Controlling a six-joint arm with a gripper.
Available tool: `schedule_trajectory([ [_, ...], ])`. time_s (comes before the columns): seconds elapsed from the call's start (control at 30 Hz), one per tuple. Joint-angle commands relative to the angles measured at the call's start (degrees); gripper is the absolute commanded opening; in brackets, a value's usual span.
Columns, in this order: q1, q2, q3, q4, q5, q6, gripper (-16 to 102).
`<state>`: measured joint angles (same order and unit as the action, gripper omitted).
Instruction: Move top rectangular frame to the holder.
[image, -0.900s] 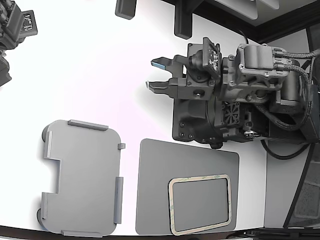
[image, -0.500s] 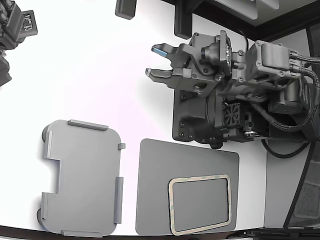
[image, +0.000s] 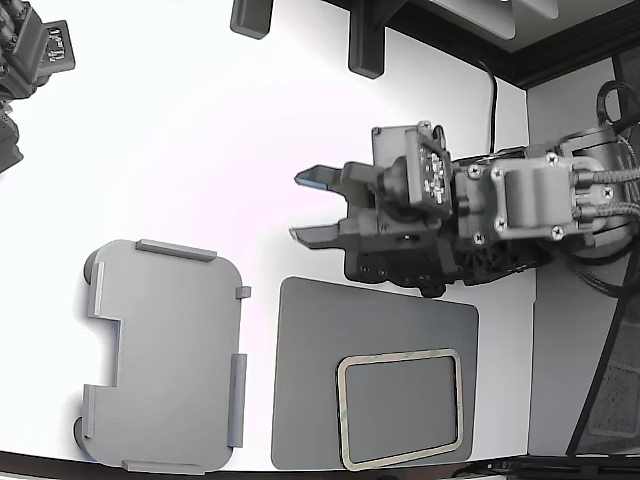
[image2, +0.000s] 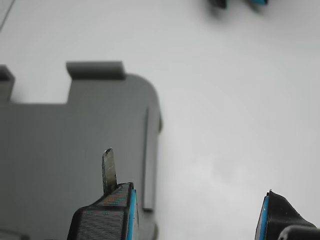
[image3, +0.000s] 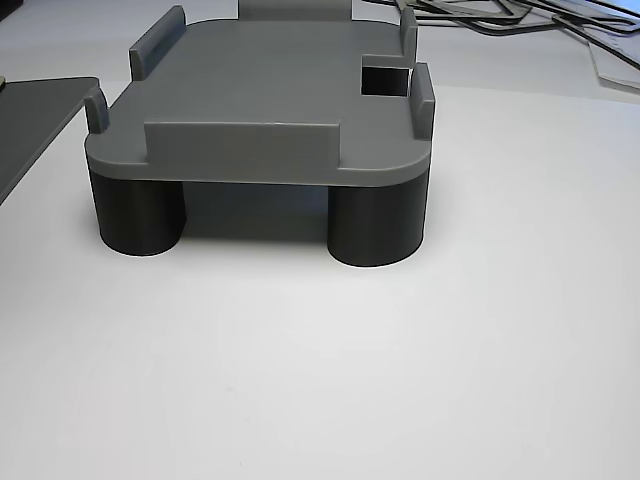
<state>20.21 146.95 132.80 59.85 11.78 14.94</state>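
the gripper has swung down the exterior view from where it hung a moment ago, and now it sits just above the top edge of the dark grey mat, fingers pointing toward that view's left. jaws spread wide, nothing between them, and the wrist view confirms it, two blue-lined fingertips well apart with bare table between. the top rectangular frame lies flat on the mat's lower right part in the exterior view, untouched, well clear of the fingers. the holder waits empty at the exterior view's left, and the other view shows it raised on dark round legs, tabs up around the edge. so the arm is closing in on the mat side, but the pickup hasn't started; it looks like the approach still needs to carry over to the frame.
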Motion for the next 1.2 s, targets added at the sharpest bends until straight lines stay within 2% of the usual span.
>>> schedule_trajectory([
  [0.0,5.19,-6.68,-9.05,8.53,-1.32,4.31,100],
  [0.2,22.59,-18.9,-21.36,21.62,3.78,21.53,100],
  [0.33,33.66,-26.54,-26.1,25.84,6.86,33.31,100],
  [0.47,40.17,-31.55,-26.46,25.84,6.5,40.78,100],
  [0.73,49.13,-30.32,-18.81,22.85,0.53,48.96,100],
  [0.93,53.61,-30.06,-14.33,20.3,-0.35,51.94,96],
  [1.17,54.32,-33.22,-12.04,20.04,-5.89,54.93,100],
])
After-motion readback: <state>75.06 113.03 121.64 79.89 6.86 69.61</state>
